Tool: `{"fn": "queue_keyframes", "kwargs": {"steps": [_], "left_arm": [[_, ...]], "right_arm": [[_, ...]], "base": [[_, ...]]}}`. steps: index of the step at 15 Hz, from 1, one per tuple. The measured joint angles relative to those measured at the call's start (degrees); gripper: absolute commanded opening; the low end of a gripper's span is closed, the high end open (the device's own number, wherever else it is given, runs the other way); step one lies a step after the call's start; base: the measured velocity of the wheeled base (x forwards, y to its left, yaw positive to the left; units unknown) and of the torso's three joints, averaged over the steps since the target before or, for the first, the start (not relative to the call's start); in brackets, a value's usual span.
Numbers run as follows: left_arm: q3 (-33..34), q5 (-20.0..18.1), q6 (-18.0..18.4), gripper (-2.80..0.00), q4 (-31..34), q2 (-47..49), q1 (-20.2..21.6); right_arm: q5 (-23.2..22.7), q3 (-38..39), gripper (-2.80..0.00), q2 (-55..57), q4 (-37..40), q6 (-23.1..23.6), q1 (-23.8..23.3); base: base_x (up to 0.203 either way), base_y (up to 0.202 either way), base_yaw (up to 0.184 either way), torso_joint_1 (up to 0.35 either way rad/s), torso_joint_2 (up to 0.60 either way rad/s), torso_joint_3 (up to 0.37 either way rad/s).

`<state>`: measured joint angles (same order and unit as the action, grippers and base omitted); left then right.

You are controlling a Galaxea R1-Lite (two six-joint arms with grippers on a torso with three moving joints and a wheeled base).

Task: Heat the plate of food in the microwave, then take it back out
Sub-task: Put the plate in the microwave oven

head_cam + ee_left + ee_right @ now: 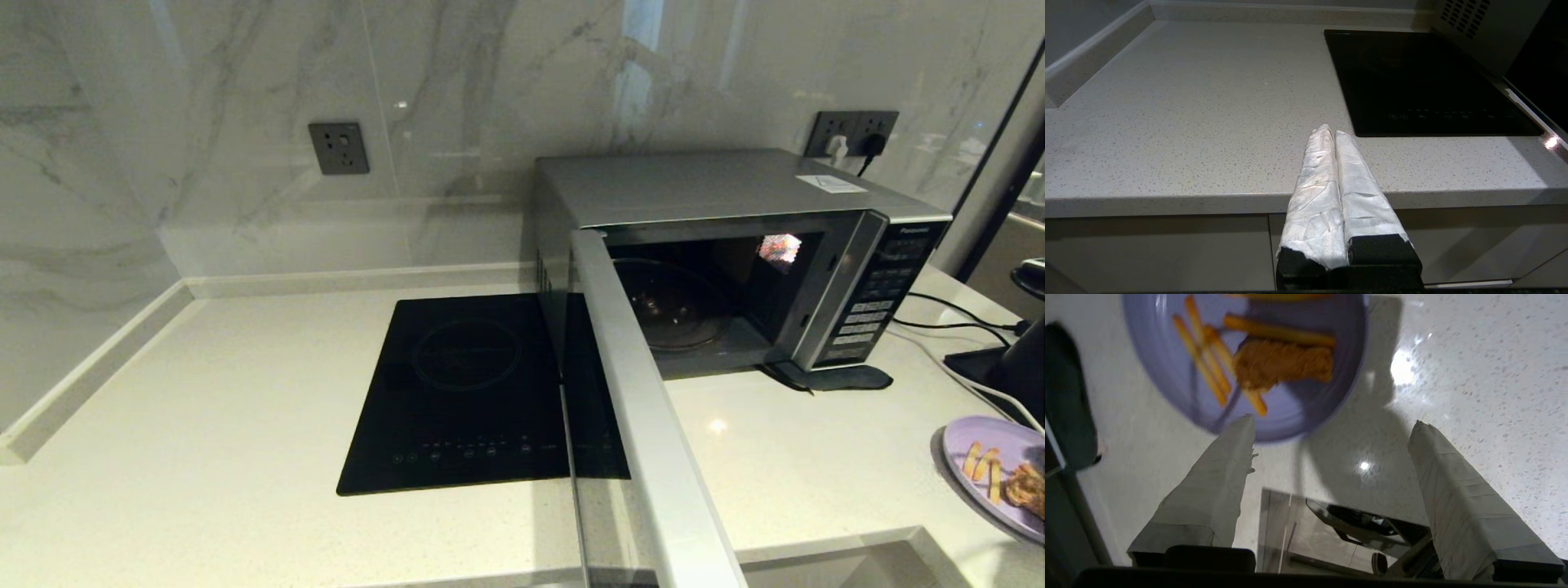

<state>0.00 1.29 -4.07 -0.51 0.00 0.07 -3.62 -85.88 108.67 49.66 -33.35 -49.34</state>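
Observation:
The silver microwave [718, 196] stands at the back right of the counter with its door [645, 425] swung wide toward me and an empty glass turntable [669, 306] inside. The lilac plate of food [992, 478] with fries and a breaded piece lies on the counter at the far right. In the right wrist view my right gripper [1333, 424] is open above the counter, the plate of food [1241, 363] just beyond its fingertips, nothing between them. My left gripper [1329, 132] is shut and empty, hovering at the counter's front edge left of the hob.
A flat black induction hob [473, 392] sits left of the microwave. A dark appliance and cables [1004, 359] stand beyond the plate at the right. A sink edge [857, 555] shows near the front right. The counter [204, 425] meets a wall at the left.

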Motion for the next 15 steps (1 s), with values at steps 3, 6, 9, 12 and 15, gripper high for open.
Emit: {"fn": "queue_keyframes", "kwargs": {"steps": [3,6,9,12,15], "left_arm": [[0.0,0.0,0.0,-2.8,0.0,0.0,0.0],[0.0,0.0,0.0,-2.8,0.0,0.0,0.0],[0.0,0.0,0.0,-2.8,0.0,0.0,0.0],[0.0,0.0,0.0,-2.8,0.0,0.0,0.0],[0.0,0.0,0.0,-2.8,0.0,0.0,0.0]], "right_arm": [[1.6,-3.5,0.0,5.7,0.0,-0.9,-0.1],[2.6,-6.6,0.0,10.9,0.0,-1.0,-0.5],[2.7,-8.8,0.0,14.9,0.0,-1.0,-1.7],[2.7,-10.6,0.0,17.9,0.0,-1.0,-3.1],[2.7,-11.4,0.0,20.1,0.0,-0.9,-3.9]], "base": [[0.0,0.0,0.0,0.0,0.0,0.0],[0.0,0.0,0.0,0.0,0.0,0.0],[0.0,0.0,0.0,0.0,0.0,0.0],[0.0,0.0,0.0,0.0,0.0,0.0],[0.0,0.0,0.0,0.0,0.0,0.0]]}}
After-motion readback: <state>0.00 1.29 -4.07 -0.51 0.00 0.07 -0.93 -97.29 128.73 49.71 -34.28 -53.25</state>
